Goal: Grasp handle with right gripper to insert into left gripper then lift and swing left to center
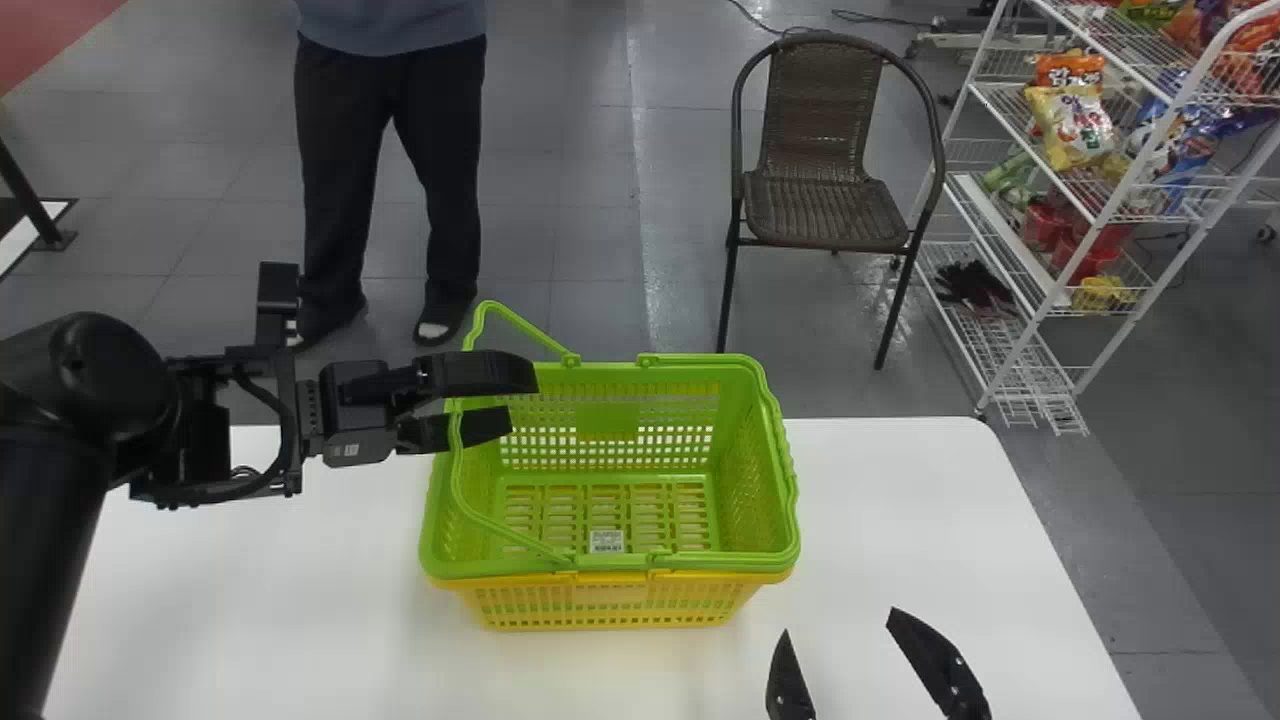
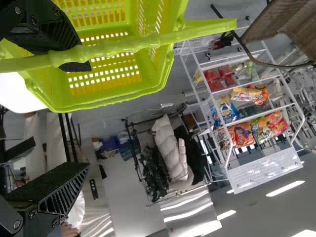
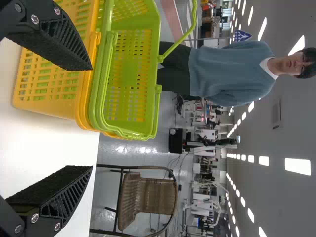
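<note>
From the head view, I can see a green basket (image 1: 770, 450) nested in a yellow basket (image 1: 610, 603) on the white counter (image 1: 900, 520), toward its far edge. One handle (image 1: 480, 515) of the green basket stands tilted up over the left side; the other handle (image 1: 783, 455) lies down along the right rim. The left end effector (image 1: 522, 398) comes in from the left, its fingers apart and reaching over the basket's left side, right where the raised handle passes. The right end effector (image 1: 838, 622) is low at the near right, over the counter and well apart from the baskets, its fingers spread with nothing between them. Past the counter stand a wicker chair (image 1: 825, 205) and, at the far right, a white wire rack (image 1: 1105, 205) of snack bags. In the left wrist view, the left end effector (image 2: 90, 116) is wide open; the raised handle crosses in front of one finger without being gripped, though I can't tell whether they touch. In the right wrist view, the right end effector (image 3: 92, 118) is wide open too, holding nothing, with both baskets and the chair beyond its fingers.
</note>
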